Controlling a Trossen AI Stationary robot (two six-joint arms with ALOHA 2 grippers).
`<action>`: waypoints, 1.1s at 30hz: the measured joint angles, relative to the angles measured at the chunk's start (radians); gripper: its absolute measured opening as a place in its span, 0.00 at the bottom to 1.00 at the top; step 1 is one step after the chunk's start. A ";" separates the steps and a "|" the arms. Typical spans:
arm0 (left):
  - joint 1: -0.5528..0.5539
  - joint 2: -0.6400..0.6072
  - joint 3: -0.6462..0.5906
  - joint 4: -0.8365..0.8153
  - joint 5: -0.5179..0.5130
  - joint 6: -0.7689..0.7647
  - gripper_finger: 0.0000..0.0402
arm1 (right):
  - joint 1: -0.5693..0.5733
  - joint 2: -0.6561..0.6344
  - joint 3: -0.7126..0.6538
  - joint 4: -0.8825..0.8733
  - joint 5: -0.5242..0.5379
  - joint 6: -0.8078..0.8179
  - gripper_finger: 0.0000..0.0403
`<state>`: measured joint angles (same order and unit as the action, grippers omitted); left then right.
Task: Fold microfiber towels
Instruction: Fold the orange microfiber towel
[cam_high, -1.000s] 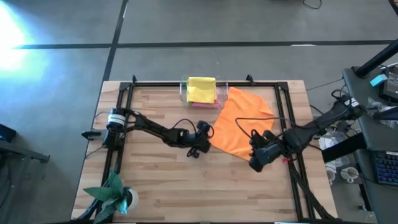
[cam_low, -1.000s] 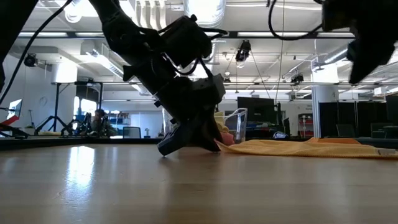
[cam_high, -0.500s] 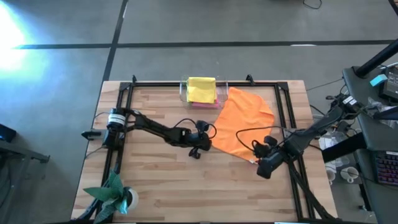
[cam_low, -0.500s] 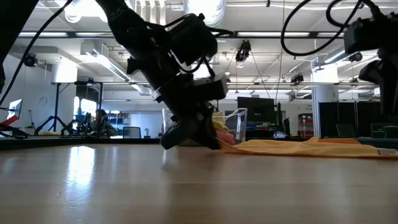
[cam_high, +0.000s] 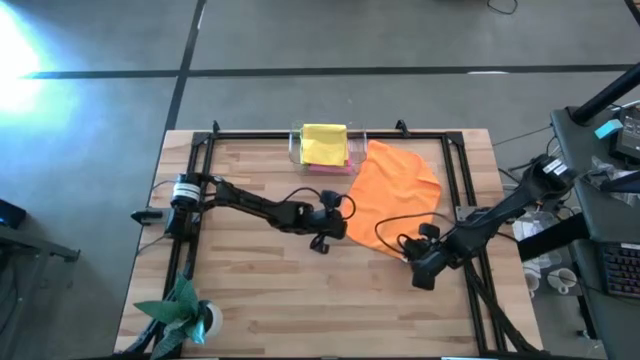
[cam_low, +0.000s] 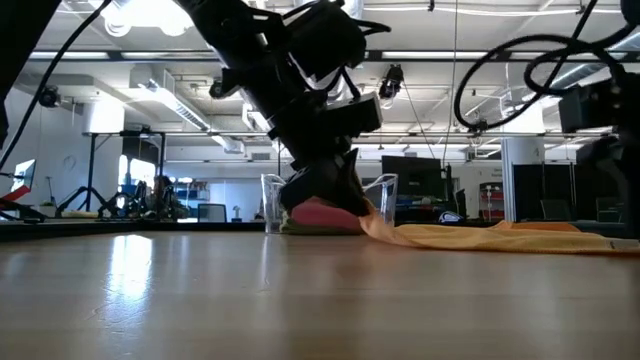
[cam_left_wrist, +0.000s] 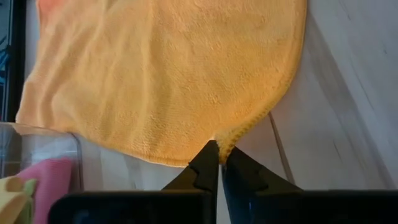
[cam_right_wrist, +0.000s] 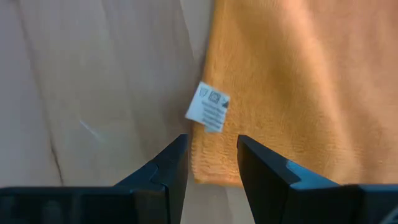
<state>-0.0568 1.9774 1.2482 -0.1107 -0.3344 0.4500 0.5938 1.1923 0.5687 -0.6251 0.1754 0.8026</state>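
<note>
high: orange towel (cam_high: 398, 195) spread on table (cam_high: 260, 300), yellow towel (cam_high: 324, 143) in clear tray (cam_high: 296, 145) | low: left gripper (cam_low: 345, 200) at towel's edge | left wrist: fingers (cam_left_wrist: 205, 165) clenched on towel hem | right wrist: right gripper (cam_right_wrist: 211, 158) released, astride corner by white tag (cam_right_wrist: 209, 107)

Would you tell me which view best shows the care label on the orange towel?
The right wrist view: the white label sits at the orange towel edge, ahead of the open right gripper. No other view shows it.
</note>
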 joint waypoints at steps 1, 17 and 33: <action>0.000 0.000 0.006 -0.006 0.000 0.000 0.00 | 0.000 0.013 -0.003 0.009 -0.011 0.004 0.32; 0.006 -0.001 0.023 -0.013 -0.001 0.000 0.00 | -0.035 0.228 -0.005 -0.007 -0.065 0.068 0.13; 0.001 -0.135 0.028 -0.295 0.170 -0.163 0.00 | 0.009 0.079 0.187 -0.025 -0.089 0.333 0.02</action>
<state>-0.0559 1.8425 1.2758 -0.4058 -0.1646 0.2872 0.6025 1.2717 0.7562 -0.6502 0.0868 1.1354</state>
